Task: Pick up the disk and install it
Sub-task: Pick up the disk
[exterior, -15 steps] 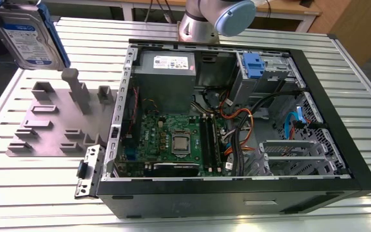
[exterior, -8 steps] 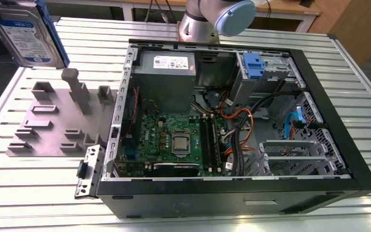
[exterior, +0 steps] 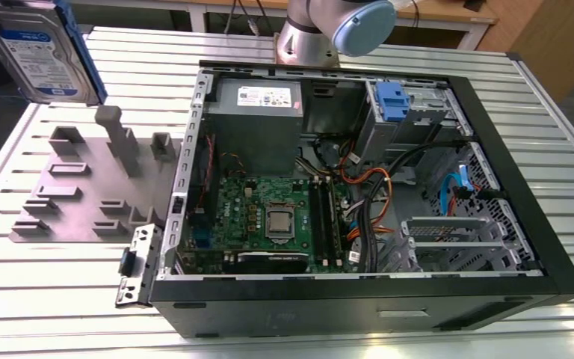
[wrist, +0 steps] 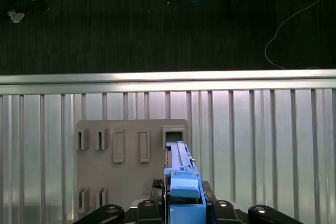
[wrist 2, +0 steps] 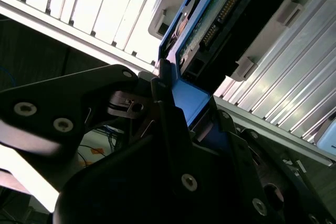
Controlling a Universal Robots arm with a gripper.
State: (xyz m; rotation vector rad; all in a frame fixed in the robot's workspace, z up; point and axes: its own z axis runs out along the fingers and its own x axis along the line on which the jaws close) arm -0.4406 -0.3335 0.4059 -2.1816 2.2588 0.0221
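The disk (exterior: 42, 52), a silver drive with a white-and-blue label in a blue carrier bracket, hangs upright in the air at the exterior view's top left, above the grey fixture (exterior: 78, 187). In the second wrist view my gripper (wrist 2: 184, 103) is shut on the blue bracket end of the disk (wrist 2: 220, 14), whose green circuit board side shows. In the first wrist view the disk (wrist: 181, 174) is edge-on between the black fingers (wrist: 149, 208), over the slotted grey fixture (wrist: 131, 166).
An open black computer case (exterior: 526, 224) lies on the slatted metal table (exterior: 68, 299), to the exterior view's right of the fixture. Inside are a grey power supply (exterior: 257, 97), the motherboard (exterior: 267, 217), cables and a drive bay with a blue latch (exterior: 392, 101). The arm's base (exterior: 312, 34) stands behind it.
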